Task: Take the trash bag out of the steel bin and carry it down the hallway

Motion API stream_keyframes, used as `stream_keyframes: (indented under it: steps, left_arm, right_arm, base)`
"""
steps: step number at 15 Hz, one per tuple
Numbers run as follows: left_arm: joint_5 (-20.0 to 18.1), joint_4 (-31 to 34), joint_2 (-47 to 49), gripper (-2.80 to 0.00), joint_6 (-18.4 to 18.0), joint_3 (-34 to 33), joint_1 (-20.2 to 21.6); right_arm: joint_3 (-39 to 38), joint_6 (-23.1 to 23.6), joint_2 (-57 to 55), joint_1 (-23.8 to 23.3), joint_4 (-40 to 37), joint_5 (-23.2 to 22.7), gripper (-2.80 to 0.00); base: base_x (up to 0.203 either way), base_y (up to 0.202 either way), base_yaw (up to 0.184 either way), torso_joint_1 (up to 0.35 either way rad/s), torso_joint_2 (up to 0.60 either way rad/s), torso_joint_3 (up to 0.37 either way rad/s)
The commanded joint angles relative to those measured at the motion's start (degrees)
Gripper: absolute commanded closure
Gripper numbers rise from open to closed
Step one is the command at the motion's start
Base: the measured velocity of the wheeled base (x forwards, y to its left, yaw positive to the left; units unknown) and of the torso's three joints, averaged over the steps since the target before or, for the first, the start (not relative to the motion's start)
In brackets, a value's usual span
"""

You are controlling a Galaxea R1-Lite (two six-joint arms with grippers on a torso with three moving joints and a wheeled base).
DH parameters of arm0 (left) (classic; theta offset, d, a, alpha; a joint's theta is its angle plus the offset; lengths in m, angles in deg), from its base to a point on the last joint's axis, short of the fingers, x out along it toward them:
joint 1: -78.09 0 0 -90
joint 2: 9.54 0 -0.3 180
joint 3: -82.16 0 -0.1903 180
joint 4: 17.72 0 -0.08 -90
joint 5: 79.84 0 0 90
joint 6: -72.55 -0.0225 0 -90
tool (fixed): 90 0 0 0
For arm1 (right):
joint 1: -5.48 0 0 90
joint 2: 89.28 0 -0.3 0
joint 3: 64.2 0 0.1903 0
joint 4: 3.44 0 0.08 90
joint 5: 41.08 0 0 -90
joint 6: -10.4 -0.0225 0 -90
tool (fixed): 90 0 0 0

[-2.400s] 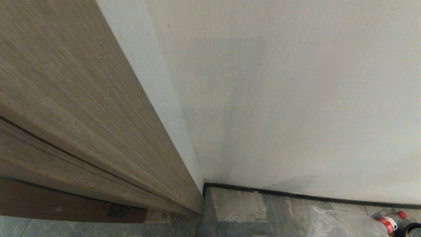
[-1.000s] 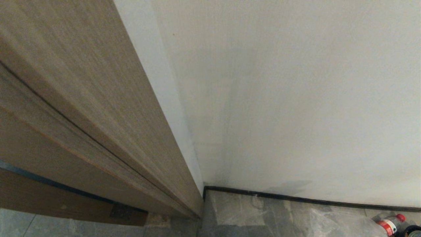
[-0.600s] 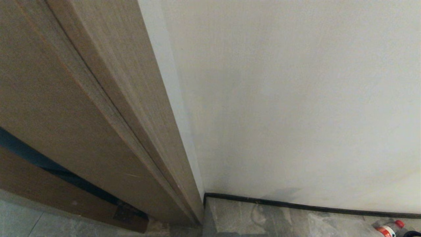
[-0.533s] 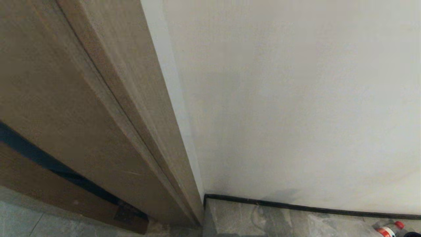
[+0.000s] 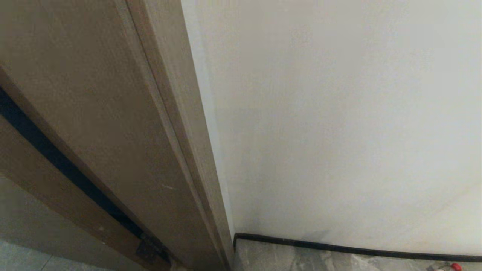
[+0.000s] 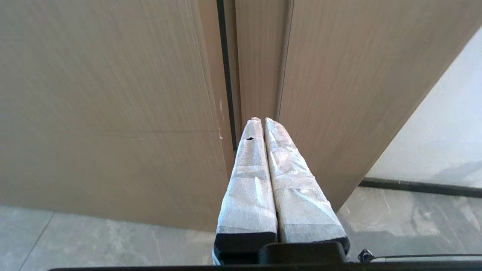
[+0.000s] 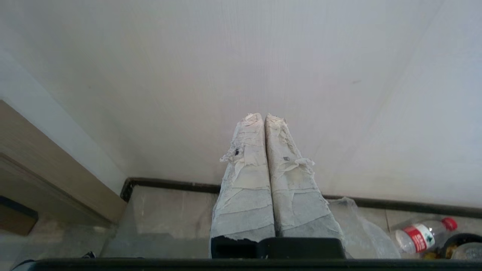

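Bottle [image 7: 422, 236] label red, writing unreadable; left gripper [image 6: 262, 120] and right gripper [image 7: 263, 116] both pressed together, empty.

A white wall [image 5: 339, 120] is blocking the way straight ahead, and a wooden door frame [image 5: 113, 131] is closing off the robot's left. Grey floor tiles [image 7: 169, 210] are lying bare in the corner, while a clear plastic bag [image 7: 361, 233] and a red-capped bottle [image 7: 421, 235] are crowding the floor toward the right.

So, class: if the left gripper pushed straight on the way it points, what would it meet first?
Probably the wooden door: the shut left gripper aims at the dark gap beside the door frame; depth is unclear.
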Motion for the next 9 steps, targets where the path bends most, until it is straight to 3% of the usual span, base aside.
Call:
stream_keyframes:
  steps: [1, 9]
  left_arm:
    - [0.0, 0.0, 0.0, 0.0, 0.0, -0.2, 0.0]
    - [0.0, 0.0, 0.0, 0.0, 0.0, -0.2, 0.0]
  right_arm:
    - [-0.1, 0.1, 0.0, 0.0, -0.1, 0.1, 0.0]
    - [-0.1, 0.1, 0.0, 0.0, 0.0, 0.1, 0.0]
  base:
    - [0.0, 0.0, 0.0, 0.002, 0.0, 0.198]
    - [0.0, 0.0, 0.0, 0.002, 0.0, 0.203]
